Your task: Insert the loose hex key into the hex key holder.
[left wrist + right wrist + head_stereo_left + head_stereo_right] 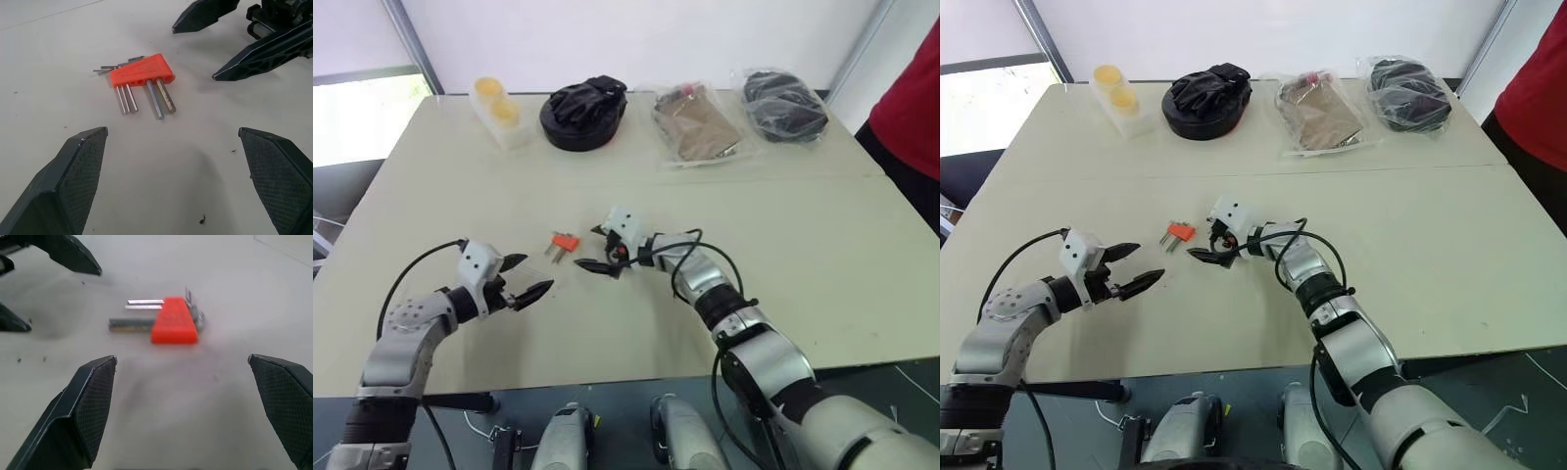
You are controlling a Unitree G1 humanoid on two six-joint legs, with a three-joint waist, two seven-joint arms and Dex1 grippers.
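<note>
Several keys sit in the hex key holder (142, 76); left claw (527, 278) and right claw (598, 248) gape empty

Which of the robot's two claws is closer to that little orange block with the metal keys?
The right gripper, just beside the orange block, jaws open. The left gripper sits farther off, nearer the robot, also open.

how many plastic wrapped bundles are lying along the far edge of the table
2. One clear bag with brown contents sits right of the black round pouch; one wrapped dark bundle lies at the far right end. The yellow-lidded clear container sits at the left.
</note>
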